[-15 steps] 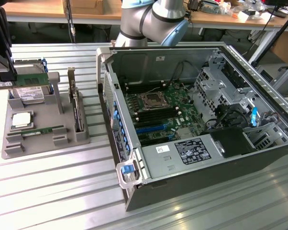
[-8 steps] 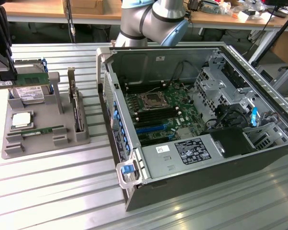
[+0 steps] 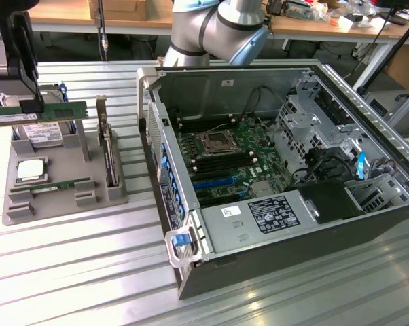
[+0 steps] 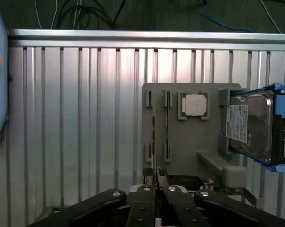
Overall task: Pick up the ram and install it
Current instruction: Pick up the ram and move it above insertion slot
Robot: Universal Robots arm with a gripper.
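My gripper (image 3: pixel 29 105) hangs at the exterior view's far left, above the grey holder tray (image 3: pixel 65 200), shut on a ram (image 3: pixel 58 112). That ram is a long green stick held level above the tray. In the wrist view the fingers (image 4: pixel 145 191) pinch the ram (image 4: pixel 154 142), which appears edge-on as a thin dark line over the tray (image 4: pixel 209 161). A second ram (image 3: pixel 62 185) lies in a slot near the tray's front. The open computer case (image 3: pixel 191 272) with its motherboard (image 3: pixel 235 146) sits to the exterior view's right of the tray.
The tray also holds a silver hard drive (image 4: pixel 249 125) in a blue frame, a square processor (image 4: pixel 195 105) and an upright card with a metal bracket (image 3: pixel 108 153). Cables and drive cages fill the case's far end (image 3: pixel 327 136). Ribbed metal tabletop (image 3: pixel 89 272) surrounds everything.
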